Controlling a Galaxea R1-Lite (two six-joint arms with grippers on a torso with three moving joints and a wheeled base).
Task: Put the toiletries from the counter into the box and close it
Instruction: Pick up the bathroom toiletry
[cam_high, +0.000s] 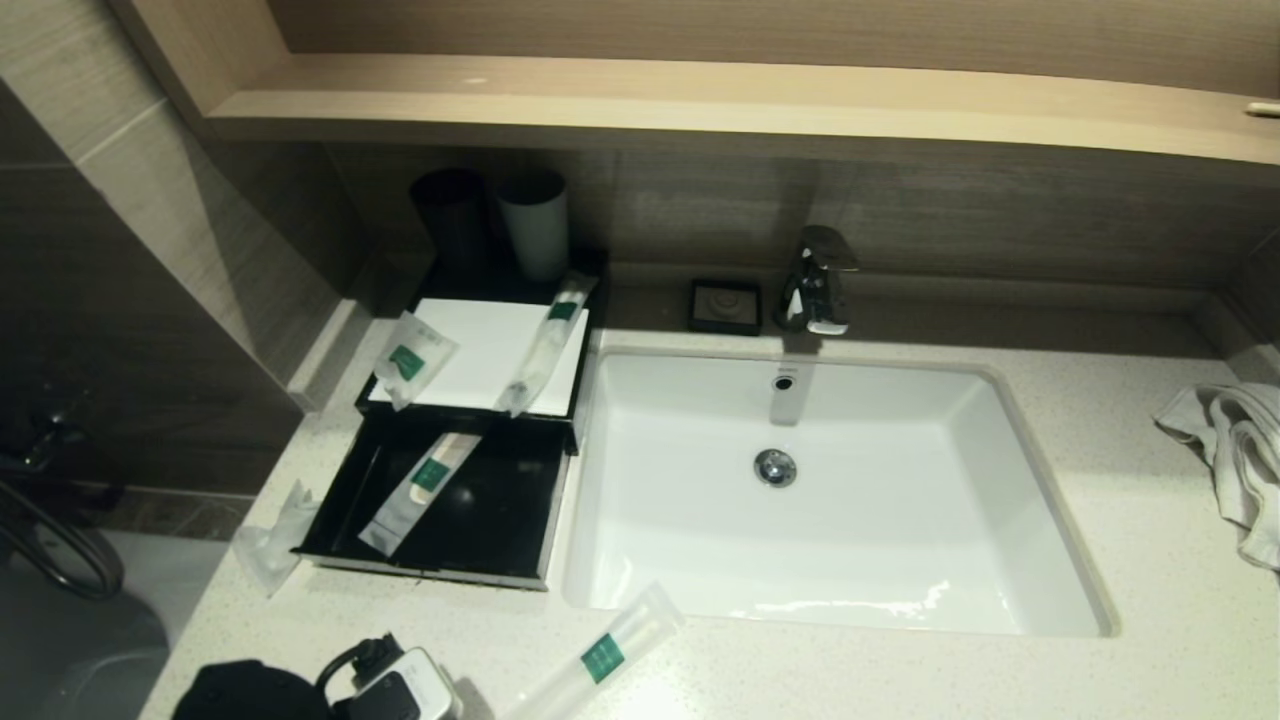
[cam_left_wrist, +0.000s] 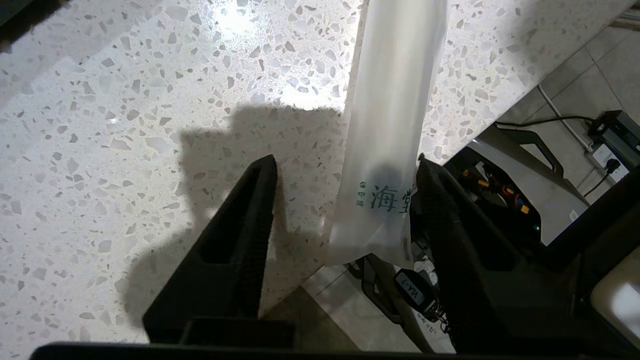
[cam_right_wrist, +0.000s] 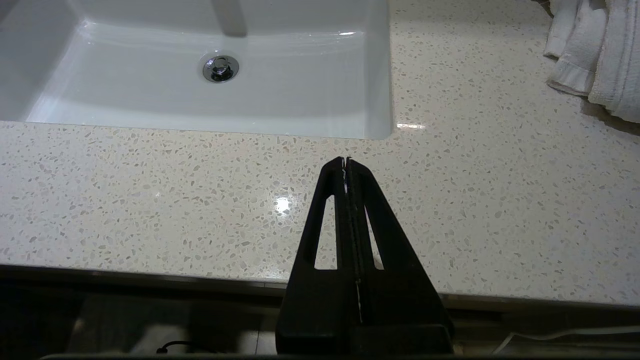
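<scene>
A: What do we see on the counter (cam_high: 1150, 600)?

B: We see the black box (cam_high: 470, 400) at its left end beside the basin (cam_high: 1020, 470), drawer pulled out toward the front edge. One long packet (cam_high: 420, 492) lies in the drawer; a long one (cam_high: 545, 345) and a short one (cam_high: 408, 358) rest on the white panel.

A: And our arms?

B: Our left gripper (cam_left_wrist: 345, 170) sits at the front edge, fingers (cam_left_wrist: 250, 215) apart around the end of another long packet (cam_left_wrist: 395, 125) that overhangs the edge; one finger touches it. Our right gripper (cam_right_wrist: 346, 161) hovers over the front edge, fingers pressed together, empty.
</scene>
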